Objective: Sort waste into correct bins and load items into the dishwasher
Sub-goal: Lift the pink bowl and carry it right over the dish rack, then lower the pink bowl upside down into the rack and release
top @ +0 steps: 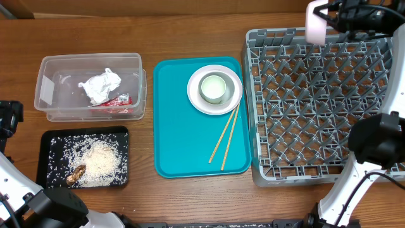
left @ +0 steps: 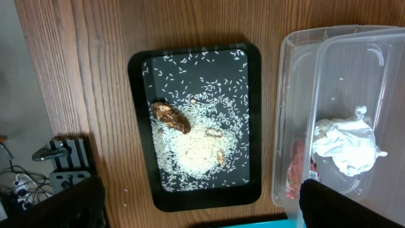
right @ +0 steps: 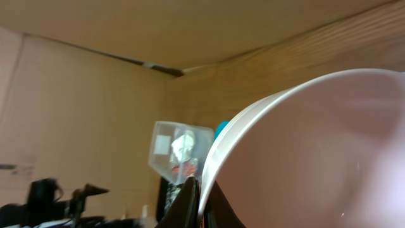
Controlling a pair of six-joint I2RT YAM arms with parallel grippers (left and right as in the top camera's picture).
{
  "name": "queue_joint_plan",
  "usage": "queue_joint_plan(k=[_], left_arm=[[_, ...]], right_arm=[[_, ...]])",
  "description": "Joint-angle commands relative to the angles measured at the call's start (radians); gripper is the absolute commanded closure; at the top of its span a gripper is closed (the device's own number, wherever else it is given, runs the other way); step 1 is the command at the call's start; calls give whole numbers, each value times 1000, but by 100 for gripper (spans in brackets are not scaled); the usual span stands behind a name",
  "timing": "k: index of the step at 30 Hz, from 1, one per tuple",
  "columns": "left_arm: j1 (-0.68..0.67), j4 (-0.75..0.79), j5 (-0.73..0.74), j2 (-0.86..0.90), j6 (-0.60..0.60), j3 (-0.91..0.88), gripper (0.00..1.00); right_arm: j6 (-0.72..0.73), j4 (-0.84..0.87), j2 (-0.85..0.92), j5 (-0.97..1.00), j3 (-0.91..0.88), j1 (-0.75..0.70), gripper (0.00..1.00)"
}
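Observation:
My right gripper (right: 204, 199) is shut on the rim of a white bowl (right: 316, 158), which fills most of the right wrist view. From overhead the bowl (top: 314, 24) hangs over the middle of the grey dish rack's far edge. My left gripper (left: 202, 204) stands open and empty, high above the black tray (left: 140, 126) of rice (left: 196, 149) and brown scraps (left: 171, 116). The clear tub (top: 47, 82) holds the crumpled napkin (top: 101, 86) and the red wrapper (top: 117, 101). A white plate (top: 193, 88) with a cup (top: 213, 88) and two chopsticks (top: 225, 136) lie on the teal tray (top: 180, 139).
The tub and the black tray (top: 45, 158) sit one behind the other at the table's left. The teal tray is between them and the rack. The right arm's dark base (top: 373, 142) overlaps the rack's near right corner. A few stray rice grains (left: 124, 189) lie on the wood.

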Motion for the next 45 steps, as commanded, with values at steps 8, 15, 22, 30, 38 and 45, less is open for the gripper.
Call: queue_joint_plan(k=[8,15,22,30,38,45], left_arm=[[5,-3,-13,-8,-21,13,0],[5,-3,-13,-8,-21,13,0],[5,-3,-13,-8,-21,13,0],[5,-3,-13,-8,-21,13,0],[5,-3,-13,-8,-21,13,0],[5,-2,-13,-8,-21,13,0]], right_arm=[[-21,-19,24,-92,-211,-2,96],[-21,11,24,-131,-419,-7,96],[-21,30,24,-181,-495,-45,96],[-16,28,24,-107,-495,-56,90],[76,-12,3,216,-429,-79,80],[174,-102,-58,536,-271,-94,69]])
